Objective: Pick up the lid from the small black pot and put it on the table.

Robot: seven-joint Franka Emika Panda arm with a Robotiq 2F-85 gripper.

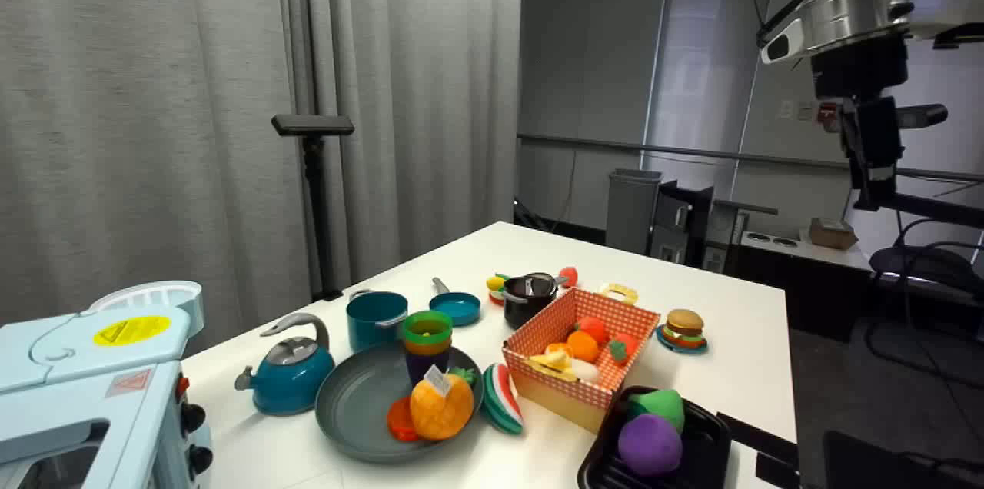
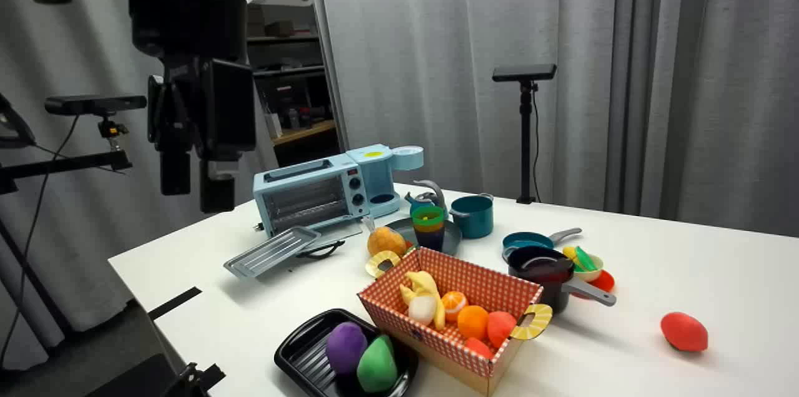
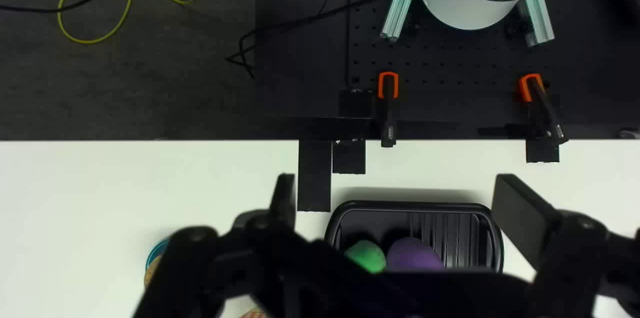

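Observation:
The small black pot (image 1: pixel 524 311) stands on the white table (image 1: pixel 730 320) behind the checkered box; it also shows in an exterior view (image 2: pixel 555 297) with a grey handle. A dark shiny round surface at its mouth looks like the lid (image 2: pixel 540 267); how it sits is hard to tell. Pot and lid are out of the wrist view. My gripper (image 2: pixel 196 186) hangs high above the table's edge, far from the pot. In the wrist view its fingers (image 3: pixel 395 183) are wide apart with nothing between them.
A checkered box (image 2: pixel 449 259) of toy fruit stands beside the pot. A black tray (image 3: pixel 415 205) with purple and green toys lies below my gripper. A teal pan (image 1: pixel 458 307), teal pot (image 1: pixel 375 320), kettle (image 1: pixel 292 374), grey plate (image 1: pixel 357 397) and red toy (image 2: pixel 684 331) stand around.

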